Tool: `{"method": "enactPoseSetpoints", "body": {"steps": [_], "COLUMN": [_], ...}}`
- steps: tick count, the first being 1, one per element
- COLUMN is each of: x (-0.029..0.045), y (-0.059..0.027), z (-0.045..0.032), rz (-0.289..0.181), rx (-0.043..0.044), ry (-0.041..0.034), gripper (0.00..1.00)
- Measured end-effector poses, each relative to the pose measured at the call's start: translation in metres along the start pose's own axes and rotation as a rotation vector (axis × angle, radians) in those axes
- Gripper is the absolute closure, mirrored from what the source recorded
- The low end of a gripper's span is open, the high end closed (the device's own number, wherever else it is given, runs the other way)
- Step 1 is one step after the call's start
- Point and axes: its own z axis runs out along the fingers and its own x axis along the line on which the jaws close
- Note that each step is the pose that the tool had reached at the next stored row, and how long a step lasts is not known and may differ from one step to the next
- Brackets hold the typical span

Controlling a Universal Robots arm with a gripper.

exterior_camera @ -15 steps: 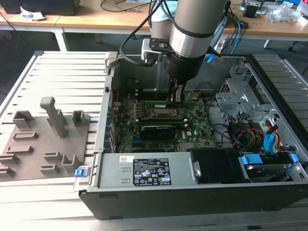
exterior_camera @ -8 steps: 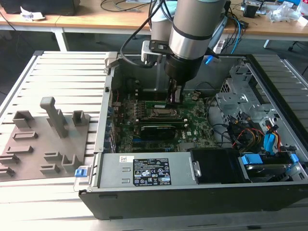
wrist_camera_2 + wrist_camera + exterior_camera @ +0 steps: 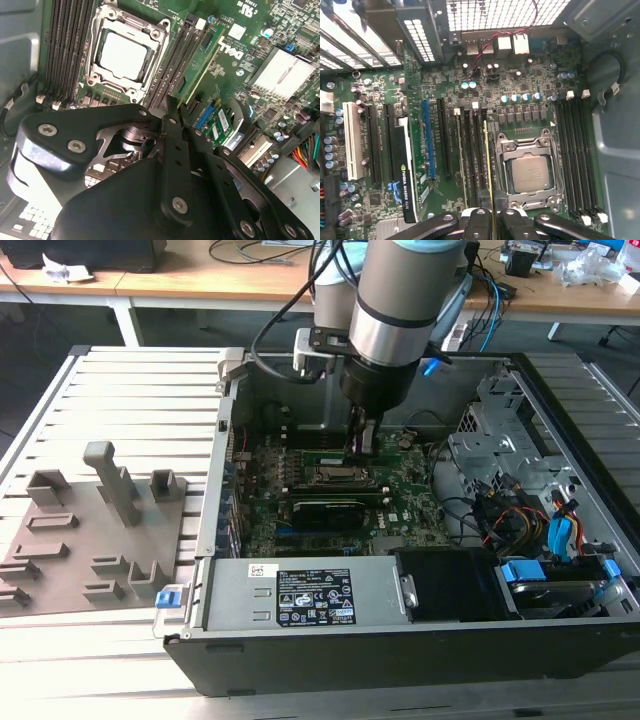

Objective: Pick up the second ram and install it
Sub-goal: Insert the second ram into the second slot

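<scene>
1. The tool [image 3: 361, 445] is reaching down into the open computer case [image 3: 560, 390], its fingers pinched narrowly on the second ram [image 3: 488, 172], which is standing on edge just beside the processor socket [image 3: 529, 172].
2. In the first wrist view the stick is sitting over one of the dark memory slots [image 3: 470, 150] next to the socket, its far end running toward the capacitors; whether it is fully seated I cannot tell.
3. Another bank of memory slots [image 3: 577, 155] is lying on the socket's opposite side, and beyond the near slots a graphics card [image 3: 405, 165] is occupying an expansion slot.
4. In the second wrist view the tool's black linkage is covering much of the board, with the stick [image 3: 202, 65] showing past the fingertips alongside the socket [image 3: 125, 52] and a silver heatsink [image 3: 285, 70] farther out.
5. In the exterior view the arm is hanging over the socket area, with a drive cage [image 3: 500, 440] and coloured cables crowding one side of the motherboard [image 3: 400, 495] and the power supply [image 3: 310, 595] along its near edge.
6. Outside the case, grey fixture blocks [image 3: 115, 485] are standing on the ribbed surface [image 3: 130, 380], well apart from the socket.
</scene>
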Motion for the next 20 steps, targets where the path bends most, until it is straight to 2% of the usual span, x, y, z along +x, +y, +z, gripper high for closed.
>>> {"method": "enactPoseSetpoints", "body": {"steps": [13, 18, 20], "x": [-0.0211, -0.0216, -0.0182], "y": [0.0015, 0.0017, 0.0027], "z": [0.0153, 0.0254, 0.0259], "rz": [0.000, 0.000, 0.000], "rx": [0.0000, 0.0000, 0.0000], "ry": [-0.0001, 0.0000, 0.0000], "gripper": [0.86, 0.86, 0.86]}}
